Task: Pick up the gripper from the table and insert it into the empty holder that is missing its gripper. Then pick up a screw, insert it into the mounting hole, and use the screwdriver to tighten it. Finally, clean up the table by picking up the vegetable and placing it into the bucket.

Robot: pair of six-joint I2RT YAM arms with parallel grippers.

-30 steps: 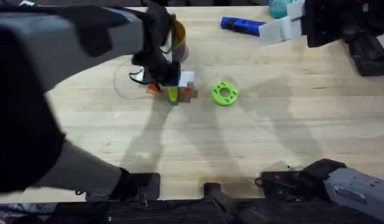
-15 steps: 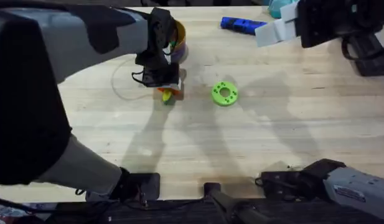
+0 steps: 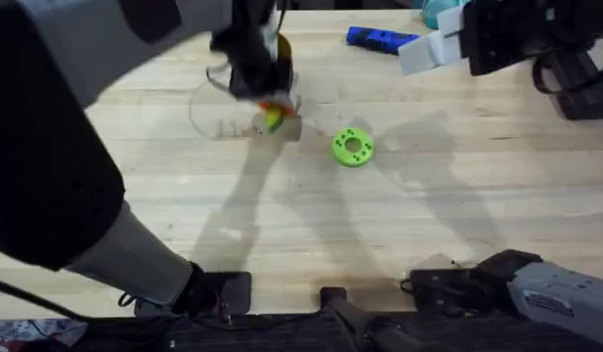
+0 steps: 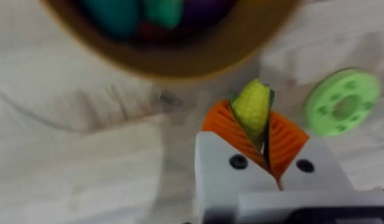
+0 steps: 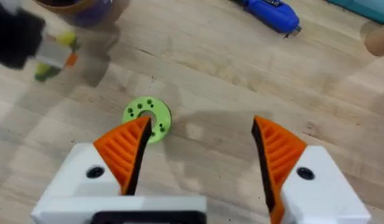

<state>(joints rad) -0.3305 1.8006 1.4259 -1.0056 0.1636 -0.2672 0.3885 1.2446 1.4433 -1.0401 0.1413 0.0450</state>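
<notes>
My left gripper (image 3: 270,110) hangs just in front of the orange-yellow bucket (image 3: 282,51), shut on the small yellow-green vegetable (image 3: 274,120). In the left wrist view the orange pads (image 4: 224,127) pinch the vegetable (image 4: 251,104), its tip sticking out, just short of the bucket's rim (image 4: 179,59); coloured toys lie inside the bucket. My right gripper (image 3: 410,54) is held high at the far right, and its wrist view shows that gripper (image 5: 201,149) open and holding nothing above the table (image 3: 428,215).
A lime-green ring with holes (image 3: 353,147) lies on the table right of the vegetable, also below my right gripper as the green ring (image 5: 148,118). A blue screwdriver (image 3: 379,39) lies at the far edge. Dark equipment stands at the far right corner.
My left gripper has lifted the vegetable off the table and carried it away from the front edge, toward the bucket. The right gripper has hardly moved.
</notes>
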